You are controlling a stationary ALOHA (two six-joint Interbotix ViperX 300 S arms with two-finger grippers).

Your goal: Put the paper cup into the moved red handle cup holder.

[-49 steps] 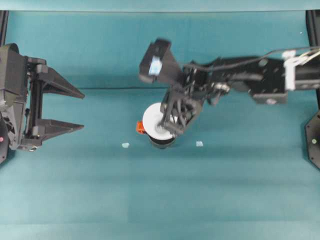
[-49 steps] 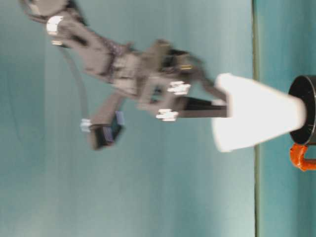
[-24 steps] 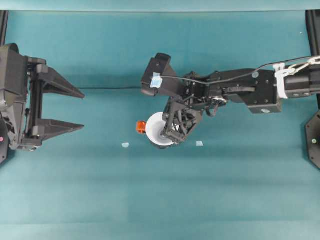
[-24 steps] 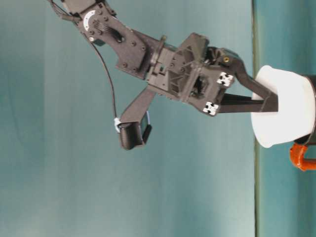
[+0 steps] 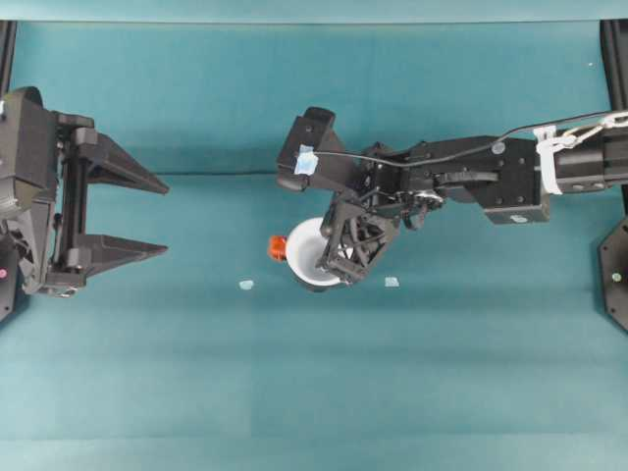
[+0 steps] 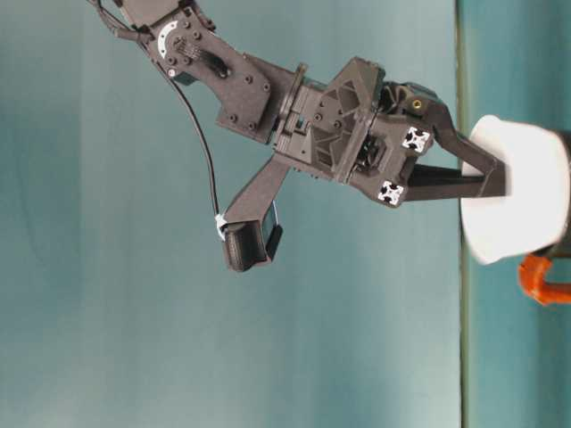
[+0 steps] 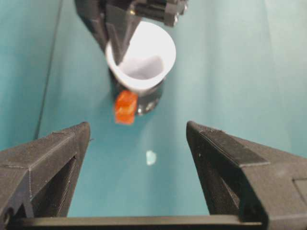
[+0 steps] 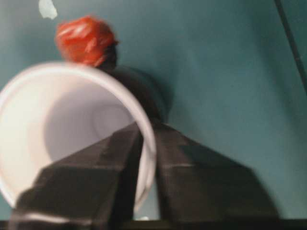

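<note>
The white paper cup [image 5: 306, 257] sits tilted with its lower part down inside the black red handle cup holder [image 7: 151, 98], whose red tab [image 5: 278, 248] sticks out to the left. My right gripper [image 5: 330, 257] is shut on the cup's rim, one finger inside and one outside the wall [image 8: 146, 139]. In the table-level view the cup [image 6: 517, 201] hides most of the holder, with the red tab [image 6: 540, 281] beside it. My left gripper [image 5: 162, 218] stands open far to the left, nothing between its fingers [image 7: 48, 163]. It faces the cup [image 7: 141, 57].
Two small pale tape bits lie on the teal table, one left of the holder [image 5: 245, 285] and one right of it [image 5: 392, 282]. A seam [image 5: 226, 174] runs across the table behind the holder.
The right gripper has lowered the paper cup from above the holder down into it, then settled slightly. The left gripper has barely shifted.
</note>
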